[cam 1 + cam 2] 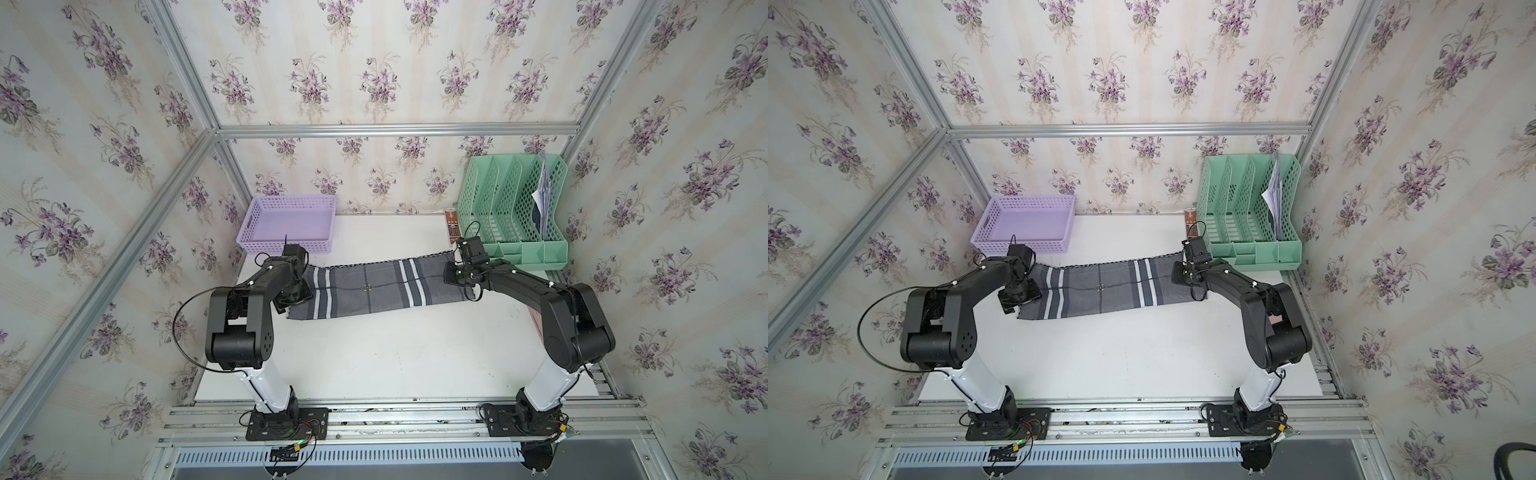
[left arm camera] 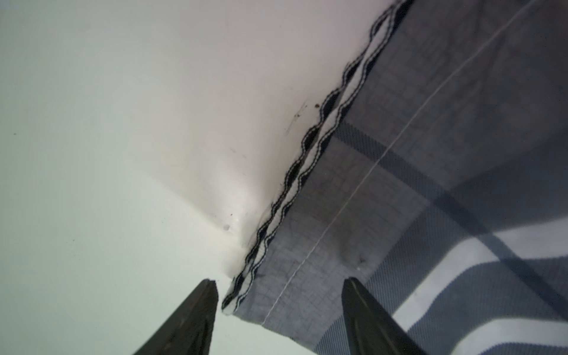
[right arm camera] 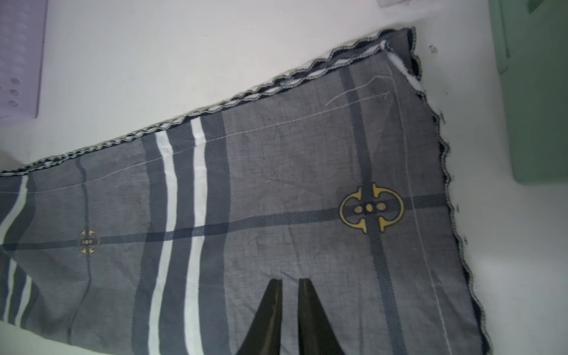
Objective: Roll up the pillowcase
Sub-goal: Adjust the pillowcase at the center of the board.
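The pillowcase point(image 1: 374, 286) point(image 1: 1104, 286) lies flat on the white table as a long dark grey plaid strip between my two arms. My left gripper point(image 1: 297, 291) point(image 1: 1019, 295) is at its left end. In the left wrist view it point(image 2: 281, 281) stands open, straddling the stitched corner of the pillowcase point(image 2: 399, 153), with one finger over bare table and the other over cloth. My right gripper point(image 1: 453, 276) point(image 1: 1183, 276) is at the right end. In the right wrist view it point(image 3: 290, 280) is slightly open, hovering empty above the pillowcase point(image 3: 276, 199).
A lilac basket point(image 1: 284, 245) sits at the back left, just behind the left wrist. A green file organiser point(image 1: 523, 253) holding papers stands at the back right, close to the right wrist. A small brown item point(image 1: 451, 226) lies beside it. White table point(image 1: 395, 353) stretches in front of the cloth.
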`<state>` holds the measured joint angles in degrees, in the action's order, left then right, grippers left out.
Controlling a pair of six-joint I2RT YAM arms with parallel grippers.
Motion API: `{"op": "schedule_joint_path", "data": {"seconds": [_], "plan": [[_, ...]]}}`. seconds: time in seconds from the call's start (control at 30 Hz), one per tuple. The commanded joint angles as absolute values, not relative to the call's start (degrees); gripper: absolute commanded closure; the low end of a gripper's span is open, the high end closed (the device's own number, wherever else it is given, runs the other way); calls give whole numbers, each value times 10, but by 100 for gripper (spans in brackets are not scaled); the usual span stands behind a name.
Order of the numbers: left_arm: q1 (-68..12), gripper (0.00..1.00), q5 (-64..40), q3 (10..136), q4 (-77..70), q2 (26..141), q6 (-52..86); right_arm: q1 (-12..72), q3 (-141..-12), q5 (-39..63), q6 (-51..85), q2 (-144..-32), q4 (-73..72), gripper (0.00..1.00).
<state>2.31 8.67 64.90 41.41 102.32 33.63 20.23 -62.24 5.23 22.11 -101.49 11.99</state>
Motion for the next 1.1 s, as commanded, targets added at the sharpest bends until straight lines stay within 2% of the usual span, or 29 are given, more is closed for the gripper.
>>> {"op": "schedule_joint_path", "data": {"seconds": [0.0, 0.07, 0.17, 0.23, 0.37, 0.63, 0.77, 0.97, 1.07], "plan": [[24, 41, 84, 664, 416, 1040, 339, 203, -629, 29, 222, -1041, 126, 84], [24, 57, 87, 663, 416, 1040, 339, 203, -631, 28, 233, -1054, 128, 88], [27, 78, 86, 653, 408, 1030, 338, 203, -630, 31, 249, -1066, 127, 87], [29, 88, 82, 646, 407, 1024, 340, 204, -633, 31, 251, -1078, 130, 86], [31, 100, 70, 635, 412, 1017, 348, 215, -655, 20, 246, -1112, 152, 85], [31, 100, 45, 597, 434, 998, 372, 243, -730, 7, 250, -1179, 170, 83], [31, 100, 24, 555, 436, 956, 391, 249, -846, -5, 246, -1252, 211, 81], [30, 100, -8, 510, 423, 920, 396, 235, -993, 16, 226, -1314, 228, 66], [32, 92, -4, 509, 419, 900, 385, 239, -1004, 26, 211, -1274, 212, 57]]}}
